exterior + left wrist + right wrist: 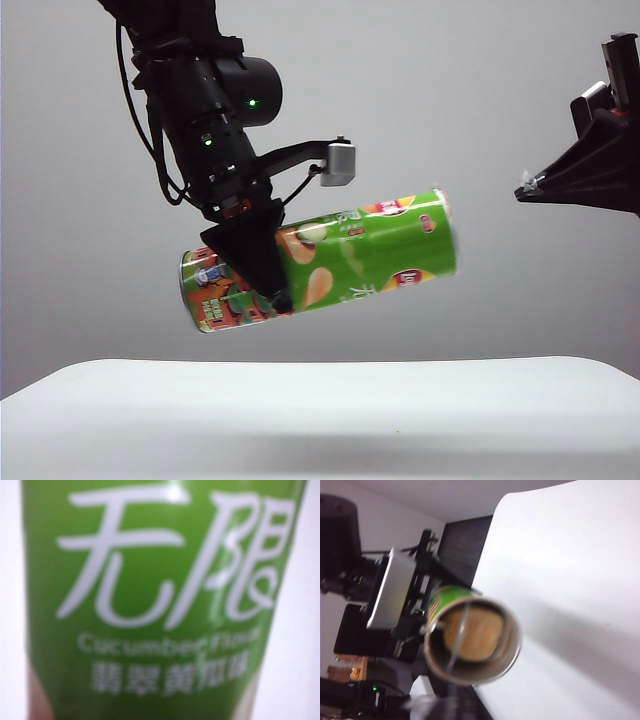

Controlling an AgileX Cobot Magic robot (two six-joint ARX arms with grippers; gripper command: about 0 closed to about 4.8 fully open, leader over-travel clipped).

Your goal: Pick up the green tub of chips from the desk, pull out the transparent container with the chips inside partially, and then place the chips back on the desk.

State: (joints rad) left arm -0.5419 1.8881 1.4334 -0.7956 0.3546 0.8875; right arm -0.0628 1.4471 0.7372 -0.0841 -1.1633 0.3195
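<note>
While the left gripper (262, 270) clamps the green tub of chips (330, 262) around its body near the end with the orange-red cartoon artwork, the can hangs in mid-air well above the desk (320, 420), touching nothing else. It lies nearly level, tilted so that the end toward the right of the exterior view sits higher than the cartoon end. The dark fingers (255, 255) straddle the can's width, spread partly and pressed against its sides. In the left wrist view the green tub of chips (160, 600) fills almost the whole picture, its white Chinese characters and the words for cucumber flavour blurred by closeness. The right gripper (528, 185) hovers higher than the left one, well apart from the raised end of the can; its tips point toward the can, appear close together and carry nothing. The right wrist view looks straight into the open mouth of the can (470, 640), where the chips (472, 632) show as a pale orange-yellow stack set back inside the silver rim.
</note>
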